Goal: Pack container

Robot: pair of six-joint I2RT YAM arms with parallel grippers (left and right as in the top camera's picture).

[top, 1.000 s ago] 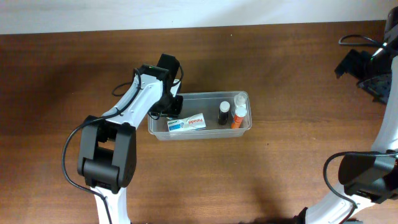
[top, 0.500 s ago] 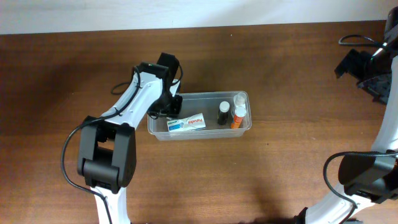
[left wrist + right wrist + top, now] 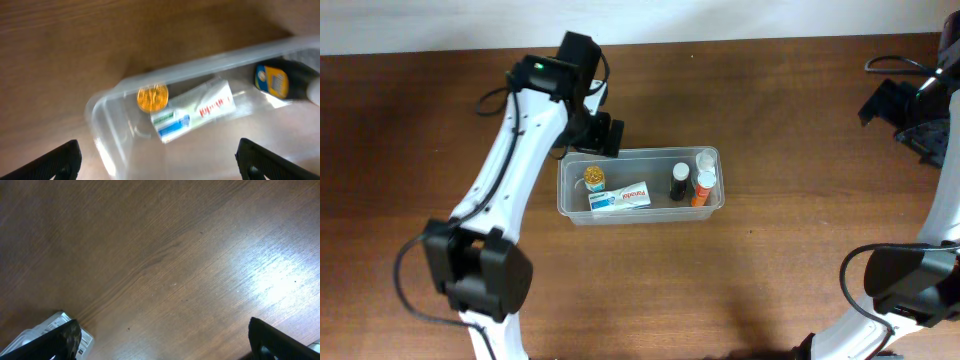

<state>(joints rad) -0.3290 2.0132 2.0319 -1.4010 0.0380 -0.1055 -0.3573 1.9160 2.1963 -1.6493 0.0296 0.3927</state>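
Since the container [image 3: 660, 217] sits roughly mid-table, it has bare wood on all sides: a wide stretch of table [image 3: 770, 290] toward the near edge, plenty to the L and R, and a narrower strip betw. its far rim and the table's far edge, where the wood meets a pale wall.

Its long axis runs L-R in the overhead view, approx. parallel to that far edge. It sits flat with its open top facing up.

Contents:
- gold-capped bottle [image 3: 594, 178] at the L end
- white box [image 3: 620, 197] just beside it, lying slightly slanted along the long axis
- black bottle [image 3: 679, 182], orange bottle [image 3: 701, 188] and clear-capped bottle [image 3: 706, 160], bunched at the R end

L gripper [image 3: 604, 137] hovers over the far L corner, just outside the rim. Its fingers [image 3: 60, 162] are spread wide w/ nothing held; wrist cam looks down onto the tub's L end.

R gripper [image 3: 170, 341] is well apart, by the far R edge. Its fingers [image 3: 62, 340] are also spread wide w/ nothing held, over bare wood. A white labelled thing shows at its lower L corner; can't tell what it is.
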